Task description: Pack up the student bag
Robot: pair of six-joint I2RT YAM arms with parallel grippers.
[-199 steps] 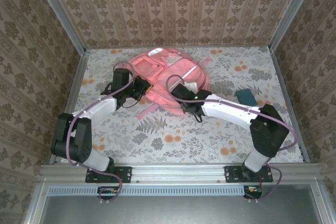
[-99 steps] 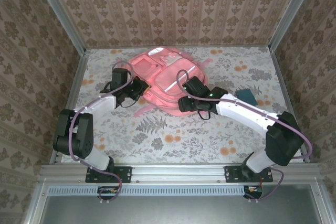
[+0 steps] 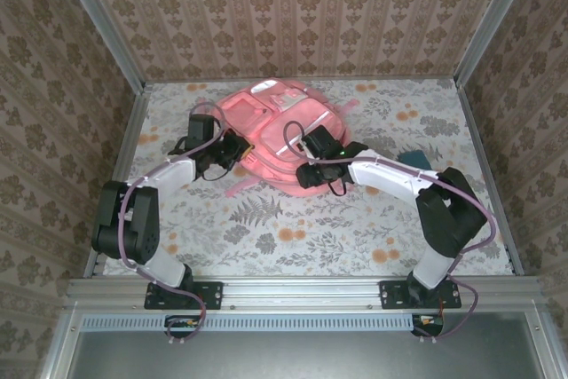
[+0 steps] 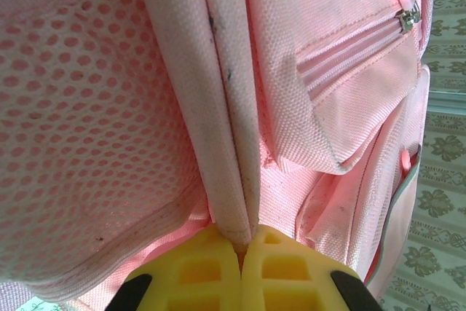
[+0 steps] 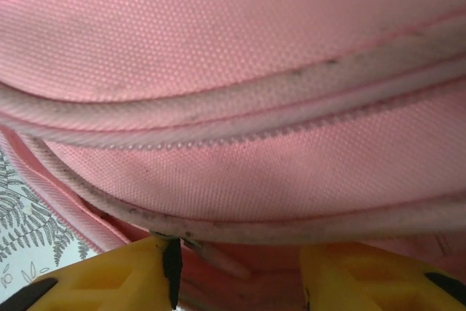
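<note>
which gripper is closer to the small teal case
Right. The right gripper is at the backpack's near edge, the teal case to its right; the left gripper pinches the backpack's left side, farther off.

A pale floral tablecloth [image 3: 293, 237] printed with grey leaves and orange blossoms covers the table. Seen from overhead, orange blossoms cluster at 6 o'clock of the table's middle, more sit toward 2 o'clock, and a grey fern sprig [image 3: 253, 212] lies at 7 o'clock. The right wrist view catches the same fern print at its 8 o'clock corner. A small flat teal case [image 3: 415, 158] lies on the cloth at 3 o'clock, partly covered. Beige-brown damask wallpaper [image 3: 293, 15] lines the enclosure at 9, 12 and 3 o'clock. Slanted aluminium corner posts [image 3: 99, 19] rise at 11 and 1 o'clock. A horizontal aluminium rail [image 3: 302, 288] runs along 6 o'clock, with a grey panel [image 3: 293, 352] beyond it.
</note>
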